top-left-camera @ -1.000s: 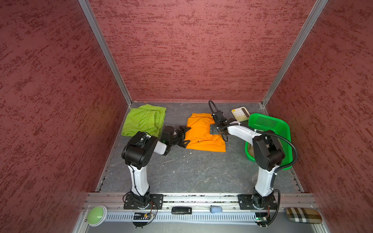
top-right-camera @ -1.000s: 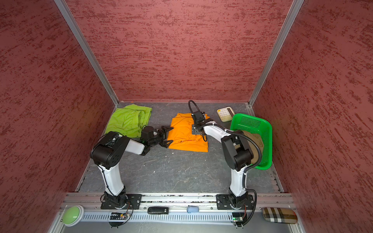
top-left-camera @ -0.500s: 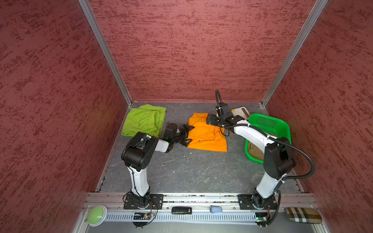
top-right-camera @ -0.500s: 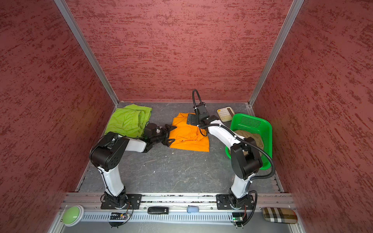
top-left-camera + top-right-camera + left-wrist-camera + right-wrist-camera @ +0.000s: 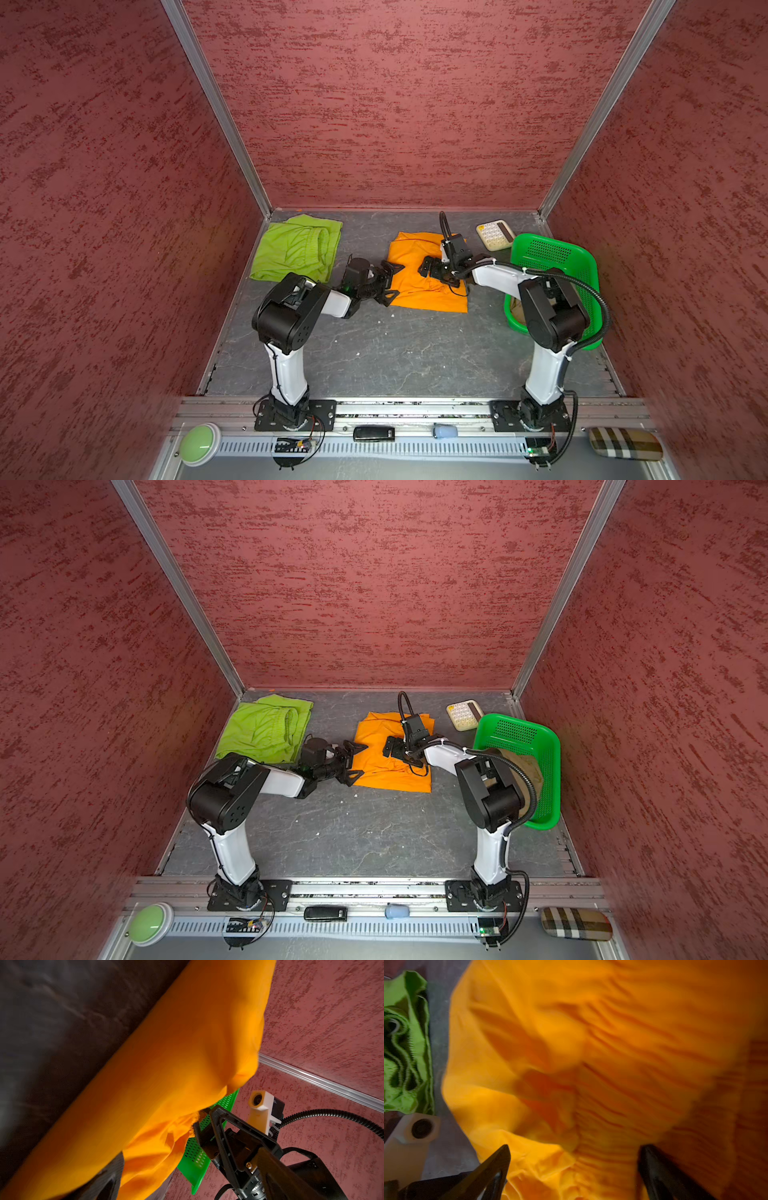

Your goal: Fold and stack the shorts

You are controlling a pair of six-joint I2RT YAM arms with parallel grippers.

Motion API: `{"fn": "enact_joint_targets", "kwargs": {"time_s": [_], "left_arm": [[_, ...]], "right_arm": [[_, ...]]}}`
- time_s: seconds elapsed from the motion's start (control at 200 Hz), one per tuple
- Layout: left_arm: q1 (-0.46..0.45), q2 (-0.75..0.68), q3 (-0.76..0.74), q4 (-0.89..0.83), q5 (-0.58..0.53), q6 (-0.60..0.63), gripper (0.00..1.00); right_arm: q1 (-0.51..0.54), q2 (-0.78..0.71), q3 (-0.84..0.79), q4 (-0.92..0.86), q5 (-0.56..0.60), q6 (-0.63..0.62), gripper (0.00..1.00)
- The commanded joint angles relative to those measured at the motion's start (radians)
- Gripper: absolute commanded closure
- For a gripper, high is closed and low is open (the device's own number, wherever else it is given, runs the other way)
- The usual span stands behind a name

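The orange shorts (image 5: 419,286) (image 5: 386,771) lie spread at mid-table. My left gripper (image 5: 394,281) (image 5: 358,761) (image 5: 192,1165) is open at their left edge, holding nothing. My right gripper (image 5: 436,274) (image 5: 399,752) (image 5: 575,1159) is open low over their middle, with rumpled orange cloth (image 5: 591,1064) between its fingers but not pinched. The lime green shorts (image 5: 297,249) (image 5: 264,729) (image 5: 404,1043) lie folded at the far left. Khaki shorts (image 5: 525,766) sit in the green basket (image 5: 552,257) (image 5: 519,733), partly hidden by the right arm.
A calculator (image 5: 494,234) lies at the far right beside the basket. On the front rail sit a green button (image 5: 199,444), a black device (image 5: 373,433) and a plaid case (image 5: 625,444). Red walls close in three sides.
The right gripper swung to the far edge of the orange shorts, then came back down over their middle. The left gripper crept right to their left edge. Both stayed open.
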Motion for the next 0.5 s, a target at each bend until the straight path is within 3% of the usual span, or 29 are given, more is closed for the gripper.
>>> {"fn": "enact_joint_targets", "kwargs": {"time_s": [0.0, 0.135, 0.19, 0.235, 0.341, 0.396, 0.496], "left_arm": [[0.001, 0.038, -0.023, -0.011, -0.014, 0.025, 0.0], [0.005, 0.019, 0.027, -0.041, 0.024, 0.1, 0.01], [0.01, -0.031, 0.099, -0.16, 0.046, 0.214, 0.01], [0.009, -0.097, 0.185, -0.365, 0.025, 0.378, 0.01], [-0.042, -0.23, 0.433, -0.915, -0.237, 0.831, 0.01], [-0.065, -0.255, 0.497, -1.008, -0.382, 0.995, 0.01], [-0.05, -0.235, 0.531, -1.032, -0.579, 1.135, 0.01]], "right_arm": [[-0.021, -0.049, -0.045, -0.027, 0.024, -0.053, 0.01], [-0.027, -0.088, -0.036, -0.058, 0.047, -0.092, 0.01], [-0.028, -0.112, -0.014, -0.08, 0.056, -0.107, 0.01], [-0.028, -0.132, 0.008, -0.101, 0.064, -0.12, 0.01], [-0.032, -0.181, 0.048, -0.148, 0.093, -0.15, 0.01], [-0.04, -0.202, 0.059, -0.164, 0.101, -0.16, 0.01], [-0.062, -0.232, 0.061, -0.171, 0.102, -0.171, 0.01]]}}
